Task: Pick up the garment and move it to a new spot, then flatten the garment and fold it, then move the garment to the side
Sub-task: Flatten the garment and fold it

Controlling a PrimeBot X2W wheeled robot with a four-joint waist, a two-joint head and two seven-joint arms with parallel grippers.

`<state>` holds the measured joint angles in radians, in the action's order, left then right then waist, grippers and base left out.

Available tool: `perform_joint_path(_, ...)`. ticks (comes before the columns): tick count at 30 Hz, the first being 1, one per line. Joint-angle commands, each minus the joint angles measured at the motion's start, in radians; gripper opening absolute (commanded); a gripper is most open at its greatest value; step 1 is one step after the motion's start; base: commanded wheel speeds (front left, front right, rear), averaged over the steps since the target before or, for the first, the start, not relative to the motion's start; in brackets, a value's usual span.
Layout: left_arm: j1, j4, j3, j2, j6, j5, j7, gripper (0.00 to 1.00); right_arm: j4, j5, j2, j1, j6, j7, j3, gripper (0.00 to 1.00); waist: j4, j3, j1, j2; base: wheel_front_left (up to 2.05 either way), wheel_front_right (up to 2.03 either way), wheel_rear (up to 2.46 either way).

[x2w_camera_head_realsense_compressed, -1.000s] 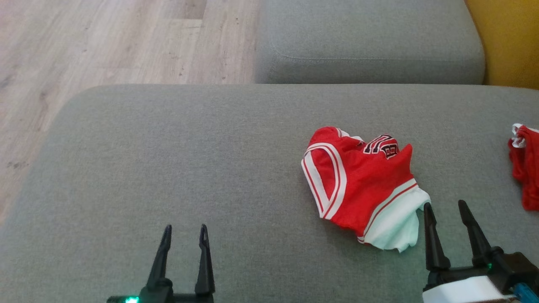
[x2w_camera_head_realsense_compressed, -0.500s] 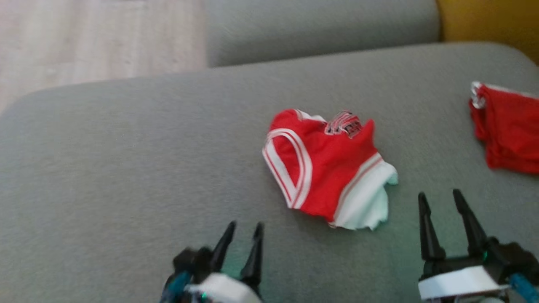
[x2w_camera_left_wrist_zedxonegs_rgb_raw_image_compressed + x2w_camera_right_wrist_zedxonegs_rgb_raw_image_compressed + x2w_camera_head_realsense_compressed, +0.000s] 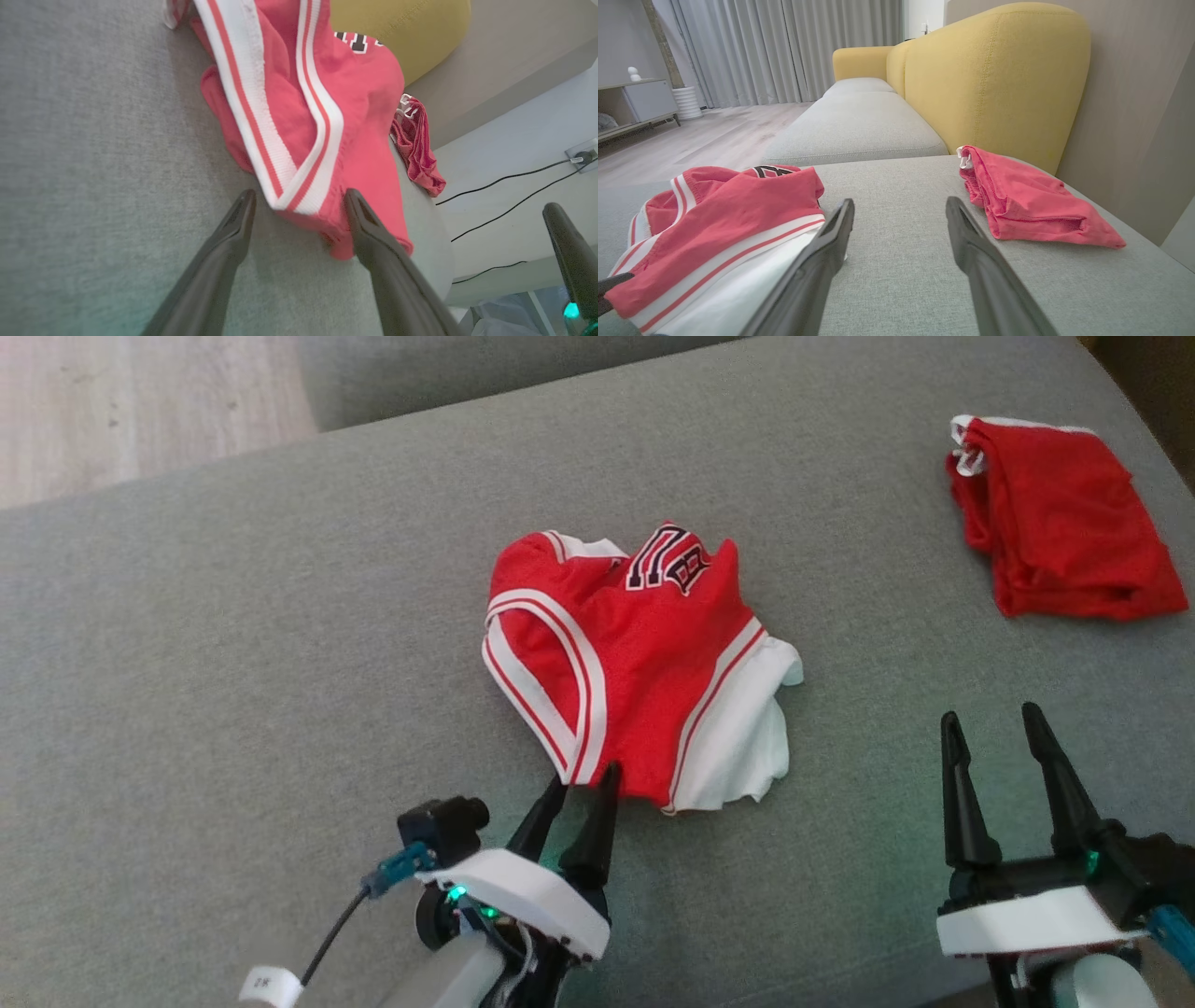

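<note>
In the last second we've swung our left gripper point(image 3: 586, 777) up to the near striped corner of the red garment point(image 3: 644, 653), crumpled mid sofa cushion point(image 3: 233, 663), jaws apart around it, right gripper point(image 3: 990, 712) spread too, so grabbing looks next.

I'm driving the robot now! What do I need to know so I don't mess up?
Left gripper: open, with one finger on each side of the near striped corner of the crumpled red-and-white jersey. It has not closed on it.
Right gripper: open and holding nothing, over the grey sofa cushion to the right of the jersey.
A second red garment lies at the far right and looks folded.
Done: nothing yet.
Left: grab the jersey, move it, flatten it, fold it, set it aside.
</note>
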<state>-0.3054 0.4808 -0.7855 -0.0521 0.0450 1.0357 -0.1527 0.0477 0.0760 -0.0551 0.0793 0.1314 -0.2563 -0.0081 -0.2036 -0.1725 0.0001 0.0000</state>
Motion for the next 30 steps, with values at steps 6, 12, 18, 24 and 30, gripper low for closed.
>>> perform_joint_path(6, -0.085, 0.021, -0.023, 0.002, 0.022, 0.073, -0.041, 0.91, -0.033, -0.006, -0.019, -0.045, -0.001, -0.006, 0.026, 1.0, -0.027, -0.019, -0.0001, 0.0, 0.0, 0.0, 0.0)
perform_joint_path(12, -0.143, 0.025, -0.046, 0.002, 0.047, 0.039, -0.091, 0.0, -0.032, -0.007, -0.016, -0.043, -0.001, -0.006, 0.02, 1.0, -0.042, -0.008, -0.0001, 0.0, 0.0, 0.0, 0.0)
perform_joint_path(18, -0.305, -0.007, -0.07, -0.005, 0.052, -0.093, -0.087, 0.0, -0.036, -0.013, -0.007, -0.049, -0.001, -0.006, 0.029, 1.0, -0.068, 0.011, -0.0001, 0.0, 0.0, 0.0, 0.0)
perform_joint_path(24, -0.627, -0.031, -0.047, -0.012, 0.065, -0.14, 0.015, 0.0, -0.037, -0.007, 0.002, -0.069, -0.001, -0.006, 0.058, 1.0, -0.121, 0.028, -0.0001, 0.0, 0.0, 0.0, 0.0)
perform_joint_path(30, -0.864, -0.078, 0.078, -0.003, 0.077, 0.003, 0.067, 0.0, -0.042, 0.009, 0.004, -0.06, -0.001, -0.006, 0.058, 1.0, -0.141, 0.059, -0.0001, 0.0, 0.0, 0.0, 0.0)
